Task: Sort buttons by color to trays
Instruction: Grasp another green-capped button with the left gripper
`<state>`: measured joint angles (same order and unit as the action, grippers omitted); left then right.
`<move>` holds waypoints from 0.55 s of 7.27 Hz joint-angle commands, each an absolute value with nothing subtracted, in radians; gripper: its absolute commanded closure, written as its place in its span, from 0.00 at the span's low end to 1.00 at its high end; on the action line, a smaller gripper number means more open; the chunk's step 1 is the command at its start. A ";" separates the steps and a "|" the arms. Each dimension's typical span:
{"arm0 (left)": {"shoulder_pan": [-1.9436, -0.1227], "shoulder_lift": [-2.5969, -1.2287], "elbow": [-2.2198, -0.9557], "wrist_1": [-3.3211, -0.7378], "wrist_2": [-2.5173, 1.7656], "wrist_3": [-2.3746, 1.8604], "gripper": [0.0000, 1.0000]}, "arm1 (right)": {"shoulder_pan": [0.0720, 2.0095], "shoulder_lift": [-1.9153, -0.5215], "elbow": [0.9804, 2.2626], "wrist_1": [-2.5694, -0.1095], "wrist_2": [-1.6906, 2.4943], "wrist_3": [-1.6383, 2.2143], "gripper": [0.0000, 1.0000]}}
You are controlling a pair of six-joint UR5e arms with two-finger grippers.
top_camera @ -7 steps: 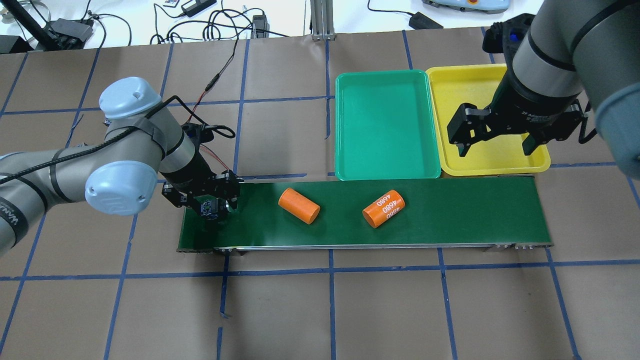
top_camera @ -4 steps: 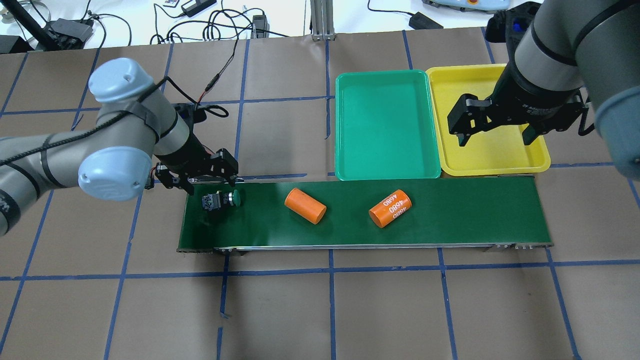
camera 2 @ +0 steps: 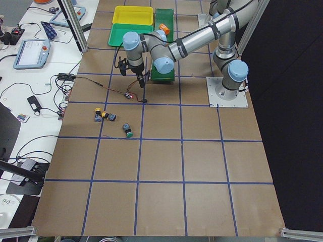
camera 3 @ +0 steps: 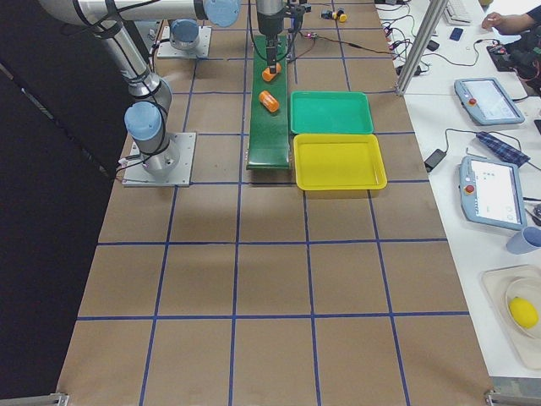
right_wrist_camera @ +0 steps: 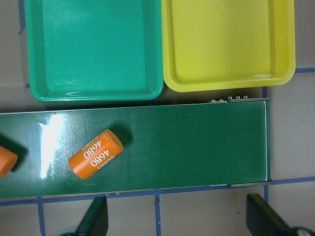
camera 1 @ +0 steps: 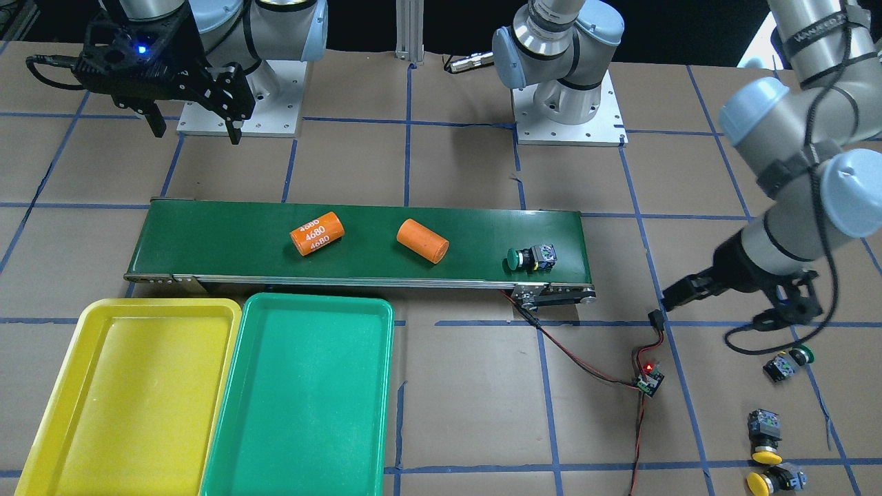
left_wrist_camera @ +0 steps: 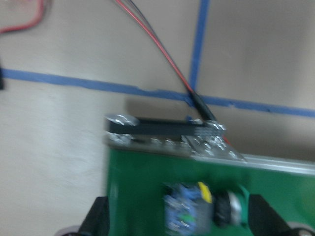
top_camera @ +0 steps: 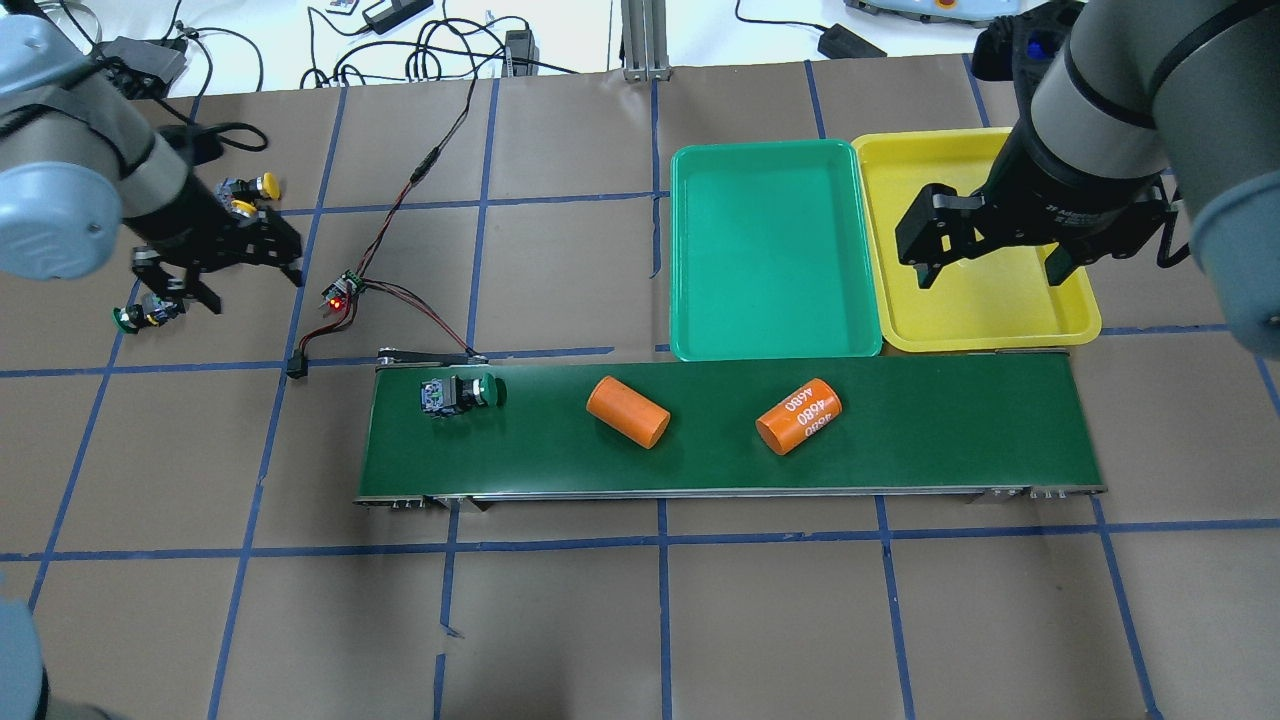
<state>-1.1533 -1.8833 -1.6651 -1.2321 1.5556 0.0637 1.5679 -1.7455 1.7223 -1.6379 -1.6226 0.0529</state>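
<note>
Green-capped button [top_camera: 465,393] lies on its side at the conveyor belt's [top_camera: 940,420] left end, with nothing in the green tray [top_camera: 770,250] or the yellow tray [top_camera: 960,310].
The open, empty right gripper [top_camera: 990,275] hovers over the conveyor belt. It could easily grab an orange cylinder [top_camera: 798,416] lying nearer, or drop the green button in the wrong tray. The left gripper [top_camera: 250,290], jaws apart and empty, hangs over the tabletop near the spare buttons [top_camera: 140,315] and may nudge them.

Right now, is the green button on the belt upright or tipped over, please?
Tipped over: the green button lies on the belt, cap facing sideways.
</note>
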 commanded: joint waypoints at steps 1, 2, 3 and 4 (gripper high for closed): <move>-0.969 -2.007 -1.563 -1.194 1.575 0.068 0.00 | 1.552 -1.749 1.720 -1.651 -1.621 0.055 0.00; -0.941 -2.073 -1.566 -1.048 1.571 0.092 0.00 | 1.546 -1.747 1.714 -1.652 -1.624 0.043 0.00; -0.937 -2.121 -1.562 -0.941 1.581 0.086 0.00 | 1.543 -1.740 1.716 -1.654 -1.624 0.043 0.00; -0.934 -2.155 -1.563 -0.930 1.582 0.077 0.00 | 1.530 -1.724 1.723 -1.652 -1.623 0.043 0.00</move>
<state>-0.9444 -2.1052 -1.5648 -0.9878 1.5786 0.0830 1.5415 -1.7380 1.7182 -1.6523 -1.6238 0.0444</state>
